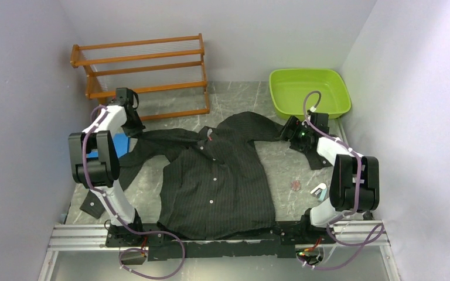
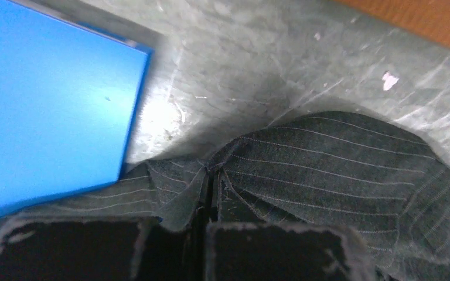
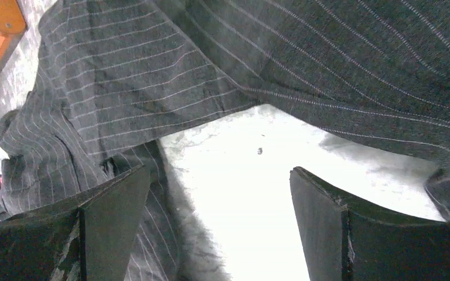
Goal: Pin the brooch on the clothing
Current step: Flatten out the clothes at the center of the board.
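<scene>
Clamped left tool (image 2: 208, 225) gripping shirt (image 2: 328, 170), right tool (image 3: 218, 172) agape

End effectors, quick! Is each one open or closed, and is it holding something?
Left end effector: closed, pinching a fold of the black pinstriped long-sleeved shirt.
Right end effector: open, holding nothing.

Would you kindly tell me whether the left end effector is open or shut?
Shut on the clothing: the left end effector has its fingers together, pinstriped fabric pinched between them.
</scene>
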Tool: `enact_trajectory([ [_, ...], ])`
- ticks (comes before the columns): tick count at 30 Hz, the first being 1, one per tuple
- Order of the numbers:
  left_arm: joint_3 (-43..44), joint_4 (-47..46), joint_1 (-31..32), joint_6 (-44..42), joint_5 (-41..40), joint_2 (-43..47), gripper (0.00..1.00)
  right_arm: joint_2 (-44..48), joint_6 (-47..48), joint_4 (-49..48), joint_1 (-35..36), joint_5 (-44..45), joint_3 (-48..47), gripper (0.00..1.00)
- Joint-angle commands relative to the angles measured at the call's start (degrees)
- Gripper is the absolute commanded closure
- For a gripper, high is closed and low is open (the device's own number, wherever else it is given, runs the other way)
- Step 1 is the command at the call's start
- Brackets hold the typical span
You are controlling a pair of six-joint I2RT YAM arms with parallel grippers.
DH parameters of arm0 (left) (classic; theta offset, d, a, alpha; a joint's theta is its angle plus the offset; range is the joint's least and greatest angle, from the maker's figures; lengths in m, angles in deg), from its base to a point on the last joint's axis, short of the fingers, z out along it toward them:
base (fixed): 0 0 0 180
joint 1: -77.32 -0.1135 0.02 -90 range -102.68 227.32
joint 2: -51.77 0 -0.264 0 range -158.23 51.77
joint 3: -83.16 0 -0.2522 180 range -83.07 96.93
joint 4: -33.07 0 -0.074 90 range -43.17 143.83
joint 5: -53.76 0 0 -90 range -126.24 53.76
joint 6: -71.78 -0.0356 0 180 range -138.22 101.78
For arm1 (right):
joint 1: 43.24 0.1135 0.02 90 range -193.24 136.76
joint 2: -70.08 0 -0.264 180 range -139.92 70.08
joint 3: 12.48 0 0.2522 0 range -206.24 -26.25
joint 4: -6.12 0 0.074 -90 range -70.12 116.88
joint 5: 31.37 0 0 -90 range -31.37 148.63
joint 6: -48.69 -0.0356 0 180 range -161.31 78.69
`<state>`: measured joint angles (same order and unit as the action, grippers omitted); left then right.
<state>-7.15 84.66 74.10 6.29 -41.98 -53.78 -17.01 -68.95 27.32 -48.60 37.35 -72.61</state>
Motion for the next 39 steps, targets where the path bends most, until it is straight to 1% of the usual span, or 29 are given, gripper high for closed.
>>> enact_trajectory([
  [1,5.19,3.60,-1.42,-4.64,-1.70,4.66,0.98,-0.89,0.12,-2.79,2.97,-1.33,-3.73,0.08],
  [3,6.39,3.99,-1.45,-5.94,-3.35,4.83,0.97,-0.63,0.93,-2.29,4.62,-0.29,-4.26,0.08],
  [8,7.64,3.36,-1.47,-8.28,-6.97,6.06,0.97,0.55,5.30,1.33,12.79,1.93,-4.69,0.07],
  [11,9.37,3.45,-1.43,-9.30,-7.51,5.67,0.97,0.87,5.37,3.49,16.82,0.47,-3.28,0.08],
  [13,10.84,3.87,-1.46,-9.80,-8.15,4.64,0.97,1.39,4.39,3.71,18.57,-0.72,-1.06,0.10],
  [17,14.62,4.21,-1.44,-9.67,-8.51,2.79,0.97,2.13,2.17,2.04,20.44,-3.41,4.17,0.22],
  [18,15.76,4.18,-1.44,-9.65,-8.49,2.29,0.97,2.22,1.33,1.10,20.60,-4.34,5.11,0.27],
  [20,18.42,4.66,-1.51,-9.74,-8.68,1.31,0.97,2.71,-0.17,-0.33,20.74,-5.33,6.79,0.42],
  [21,19.91,5.21,-1.55,-9.83,-9.15,0.85,0.97,3.10,-0.67,-0.61,20.75,-5.21,7.46,0.51],
  [22,21.25,5.74,-1.53,-10.05,-9.80,0.43,0.97,3.66,-0.96,-0.13,20.76,-4.62,7.88,0.64],
  [23,22.52,6.37,-1.57,-10.37,-10.50,0.14,0.97,4.72,-1.19,0.81,20.75,-2.67,8.12,0.83],
  [24,23.76,6.75,-1.60,-10.54,-11.07,0.06,0.97,5.60,-1.47,1.93,20.70,-1.03,8.32,0.94],
  [25,24.31,6.77,-1.73,-10.77,-11.67,0.21,0.97,6.66,-1.65,3.17,20.66,0.37,8.59,1.00],
  [27,24.41,6.02,-1.94,-11.01,-11.28,0.77,0.97,8.98,-2.52,6.29,20.55,4.10,9.10,1.00],
  [30,23.96,5.26,-2.05,-11.71,-9.95,1.27,0.97,12.60,-2.99,9.23,20.40,7.17,10.95,1.00],
  [31,23.74,5.43,-2.05,-11.78,-9.91,1.09,0.97,13.65,-2.65,9.98,20.40,7.68,11.18,0.94],
  [33,22.87,5.67,-2.09,-11.49,-9.99,0.96,0.97,15.54,-1.16,10.88,20.40,8.84,10.82,0.68],
  [36,20.45,5.28,-2.06,-10.88,-9.05,1.57,0.97,17.01,2.13,10.79,20.47,10.47,7.38,0.27],
  [37,19.50,5.07,-2.05,-10.59,-8.50,1.82,0.97,16.84,3.21,10.29,20.52,10.47,5.60,0.21],
  [39,17.69,4.95,-2.09,-10.17,-7.22,2.28,0.97,14.65,5.44,8.84,20.61,10.14,1.35,0.16],
])
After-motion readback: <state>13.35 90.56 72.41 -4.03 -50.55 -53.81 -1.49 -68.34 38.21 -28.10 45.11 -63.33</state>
